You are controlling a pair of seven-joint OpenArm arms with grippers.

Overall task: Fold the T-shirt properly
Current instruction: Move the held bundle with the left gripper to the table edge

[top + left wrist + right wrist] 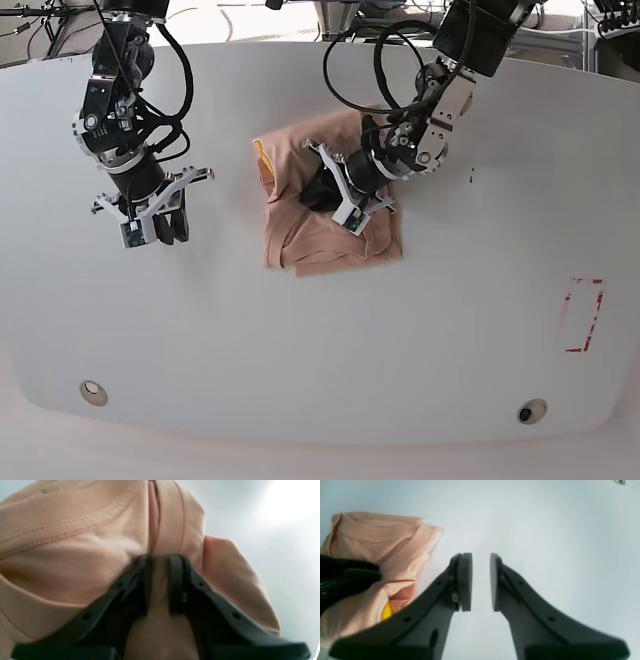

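Base view: the T-shirt is seen bunched into a rough rectangle on the white table, upper centre of frame. The left gripper is set down into the cloth at the bundle's middle; in the left wrist view its pads are pressed onto a pinched fold of peach fabric, a stitched hem visible upper left. The right gripper is held over bare table at upper left of frame, well apart from the shirt, pads slightly parted with nothing between. A yellow emblem is glimpsed lower left in the right wrist view.
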